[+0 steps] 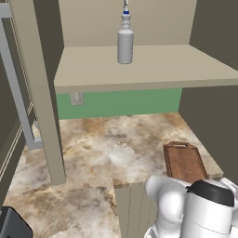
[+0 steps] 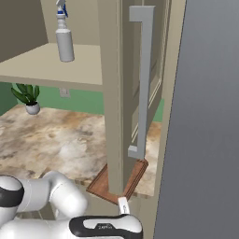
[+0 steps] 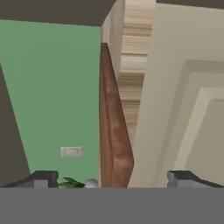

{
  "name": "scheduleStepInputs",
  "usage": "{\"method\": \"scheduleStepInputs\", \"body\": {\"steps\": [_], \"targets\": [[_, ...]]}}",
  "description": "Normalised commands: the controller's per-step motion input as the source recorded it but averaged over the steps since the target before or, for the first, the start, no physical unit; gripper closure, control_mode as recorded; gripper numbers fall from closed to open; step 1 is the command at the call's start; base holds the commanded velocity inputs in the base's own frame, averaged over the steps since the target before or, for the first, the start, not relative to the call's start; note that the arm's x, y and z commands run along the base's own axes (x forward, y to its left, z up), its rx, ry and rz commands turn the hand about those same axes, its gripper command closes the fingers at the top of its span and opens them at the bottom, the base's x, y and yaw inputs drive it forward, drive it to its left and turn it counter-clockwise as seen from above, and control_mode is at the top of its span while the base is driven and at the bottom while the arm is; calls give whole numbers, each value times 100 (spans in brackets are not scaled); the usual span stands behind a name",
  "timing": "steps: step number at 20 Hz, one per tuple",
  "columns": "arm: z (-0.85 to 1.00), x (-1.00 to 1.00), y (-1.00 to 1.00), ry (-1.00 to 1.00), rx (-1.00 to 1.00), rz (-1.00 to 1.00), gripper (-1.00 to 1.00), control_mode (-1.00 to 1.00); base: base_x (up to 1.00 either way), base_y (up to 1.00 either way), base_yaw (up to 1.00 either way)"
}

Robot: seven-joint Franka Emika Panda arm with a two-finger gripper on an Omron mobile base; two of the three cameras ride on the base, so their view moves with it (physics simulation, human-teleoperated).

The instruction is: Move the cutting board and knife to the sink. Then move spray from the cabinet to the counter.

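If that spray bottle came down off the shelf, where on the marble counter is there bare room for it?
The widest bare patch of the counter lies between the green back wall and the front edge, left of the cutting board. The potted plant takes the far corner. The shelf around the spray bottle is bare too.

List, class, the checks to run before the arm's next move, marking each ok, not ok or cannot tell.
1. Tool open: ok, its tips stand wide apart.
2. Tool free of load: ok, nothing sits between the tips.
3. Board on the counter, not in the sink: ok, ready for pickup.
4. Board lined up between the tips: ok, its edge shows there in the hand view.
5. Knife located: cannot tell.
6. Spray upright on the cabinet shelf: ok.
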Motion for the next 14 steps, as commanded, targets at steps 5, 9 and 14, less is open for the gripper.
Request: {"method": "scheduleStepInputs", "body": {"steps": [5, 9, 14], "targets": [[-16, 32, 0, 0, 0, -1, -100, -100, 0, 0, 0], [-18, 23, 0, 0, 0, 0, -100, -100, 0, 0, 0], [-5, 13, 0, 0, 0, 0, 100, -100, 0, 0, 0]]}}
